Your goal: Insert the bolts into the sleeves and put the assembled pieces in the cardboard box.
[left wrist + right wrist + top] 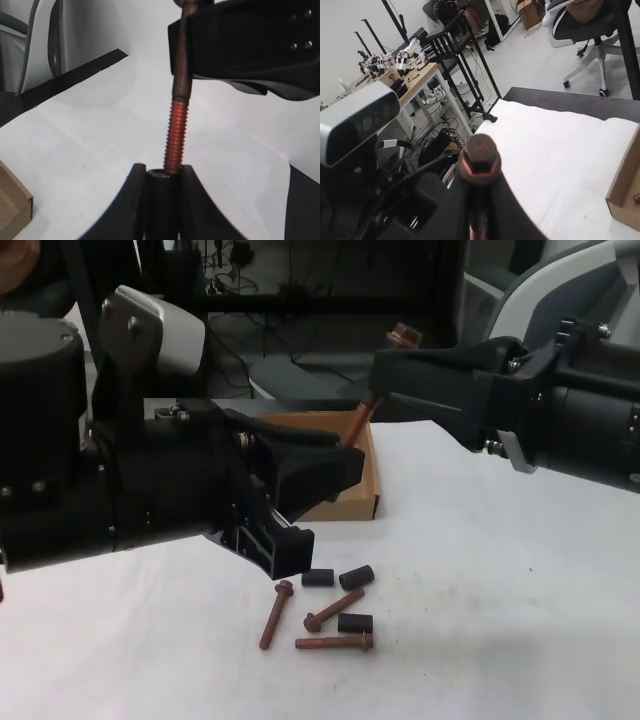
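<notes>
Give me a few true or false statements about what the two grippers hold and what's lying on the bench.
1. The right gripper holds a bolt. True.
2. The bolt's threaded tip is at the mouth of the sleeve held in the left gripper. True.
3. Five loose bolts lie on the bench. False: three loose bolts lie on the bench.
4. The loose sleeves are inside the cardboard box. False: three loose sleeves lie on the bench among the loose bolts, in front of the cardboard box.

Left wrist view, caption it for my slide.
Right tool holds a bolt, tip at the sleeve in the left tool.
</notes>
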Robot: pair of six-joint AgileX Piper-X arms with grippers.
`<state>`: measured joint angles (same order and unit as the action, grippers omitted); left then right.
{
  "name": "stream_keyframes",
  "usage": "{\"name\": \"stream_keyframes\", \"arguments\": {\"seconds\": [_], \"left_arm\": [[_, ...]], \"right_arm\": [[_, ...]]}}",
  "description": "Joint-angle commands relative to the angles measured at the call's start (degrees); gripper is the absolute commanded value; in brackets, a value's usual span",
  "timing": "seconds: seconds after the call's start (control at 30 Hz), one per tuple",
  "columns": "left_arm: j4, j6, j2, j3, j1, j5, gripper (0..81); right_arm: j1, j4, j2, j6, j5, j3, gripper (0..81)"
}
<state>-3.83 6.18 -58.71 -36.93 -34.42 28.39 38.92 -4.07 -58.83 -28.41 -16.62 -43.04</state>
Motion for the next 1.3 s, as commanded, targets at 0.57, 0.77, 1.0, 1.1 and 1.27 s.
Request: {"name": "stream_keyframes", "arguments": {"seconds": [0.57, 0.77, 1.0, 1.1, 1.27], "left_arm": [[-2.9, 0.5, 0.0, -0.6, -0.2, 0.4, 1.7], [-2.9, 0.4, 0.0, -0.6, -0.2, 2.9, 1.7], [-1.3, -0.5, 0.0, -0.6, 0.1, 2.5, 1.7], [-1.1, -1.1, 0.0, -0.6, 0.4, 2.5, 1.7], [-1.1, -1.5, 0.0, -0.6, 1.3, 2.5, 1.7]], "right_arm": [[0.1, 1.3, -2.4, 0.5, -1.5, -0.5, 0.6], [0.1, 1.3, -2.4, 0.5, -1.3, -0.5, 0.6], [0.1, 1.3, -2.4, 0.9, -1.3, -1.5, 0.6], [0.1, 2.1, -2.4, 2.0, -1.3, -2.2, 0.6], [0.1, 3.4, -2.4, 2.0, -1.3, -2.2, 0.6]]}}
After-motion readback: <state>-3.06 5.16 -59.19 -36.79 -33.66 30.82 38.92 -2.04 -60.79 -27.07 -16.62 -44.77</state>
